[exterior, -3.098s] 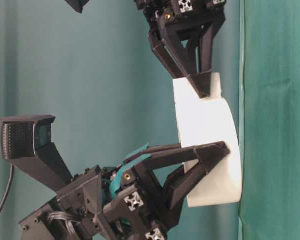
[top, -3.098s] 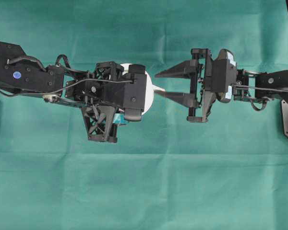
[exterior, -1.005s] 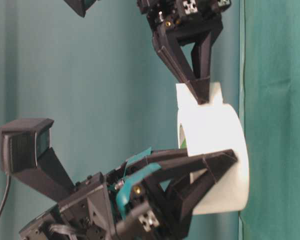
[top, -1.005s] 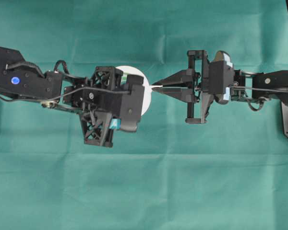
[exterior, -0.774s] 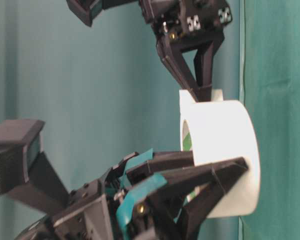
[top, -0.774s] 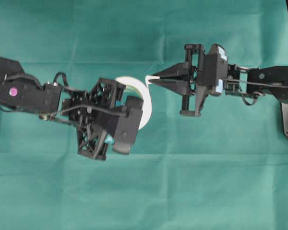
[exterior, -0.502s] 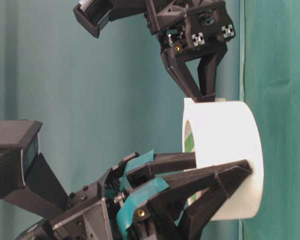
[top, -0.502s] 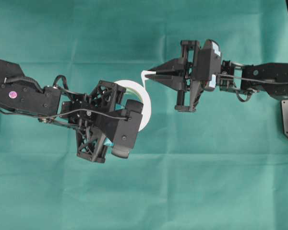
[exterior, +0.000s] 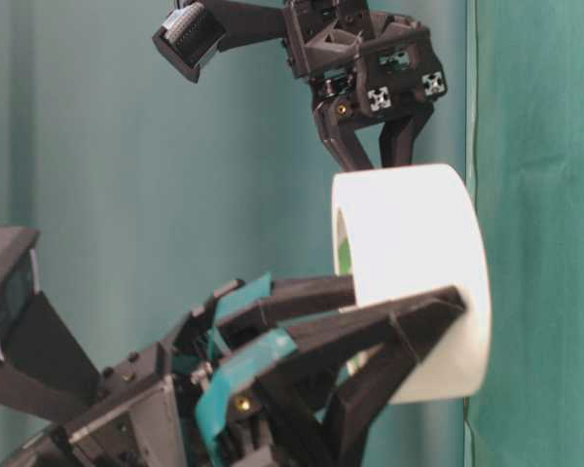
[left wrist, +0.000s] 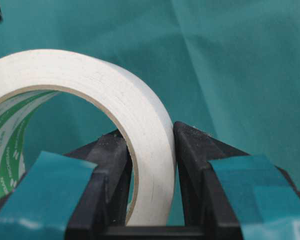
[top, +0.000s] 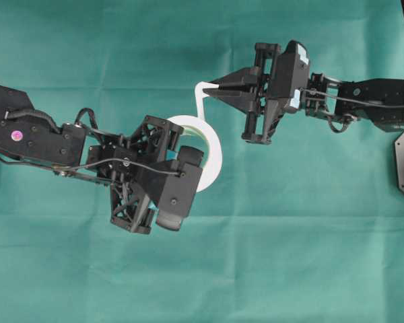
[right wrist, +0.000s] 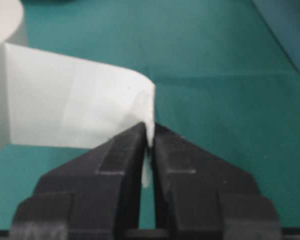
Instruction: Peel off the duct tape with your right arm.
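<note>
— Where's the tape roll (top: 212, 149)?

— Near the middle of the green cloth (top: 289, 256), held up above it. The left gripper (left wrist: 150, 165) clamps its wall, one finger inside the core, one outside.

— And the right gripper (top: 210, 90)?

— At about one o'clock from the roll, jaws pinched tight on the loose strip (right wrist: 80, 107), which curves from the roll to its fingertips.

In the overhead view, the wide white duct tape roll (top: 212, 151) is held up above the teal cloth-covered table (top: 269, 256), left of centre. The black left gripper with teal-strip fingers (top: 188, 165) reaches in from the left, one finger inside the core, one outside the wall. The black pointed right gripper (top: 212, 89) lies up-right of the roll, with the loose white strip end (top: 200, 101) between its fingertips.
</note>
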